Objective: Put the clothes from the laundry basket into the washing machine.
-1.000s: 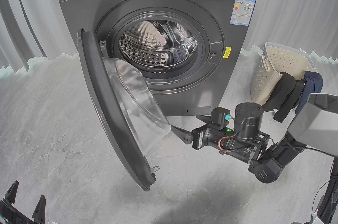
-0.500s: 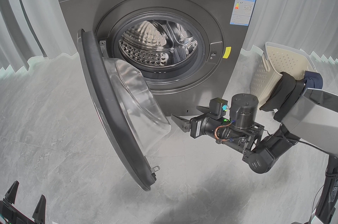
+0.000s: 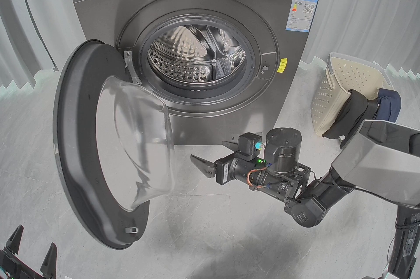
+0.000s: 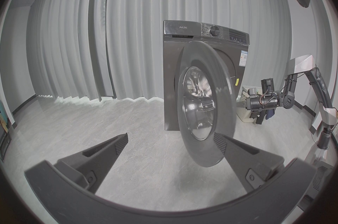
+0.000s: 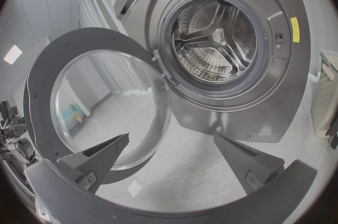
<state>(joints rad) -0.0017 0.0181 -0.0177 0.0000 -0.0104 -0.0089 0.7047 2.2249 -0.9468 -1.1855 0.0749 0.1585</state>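
Right of washing machine, laundry basket holding dark clothes, door open

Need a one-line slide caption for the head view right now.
Washing machine door wide open; open right gripper low in front, dark clothes draped over the laundry basket at right.

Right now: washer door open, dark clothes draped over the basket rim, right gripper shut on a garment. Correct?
No. The right gripper is open and empty, as the right wrist view shows. The washing machine door is open, and the dark clothes do hang over the laundry basket rim.
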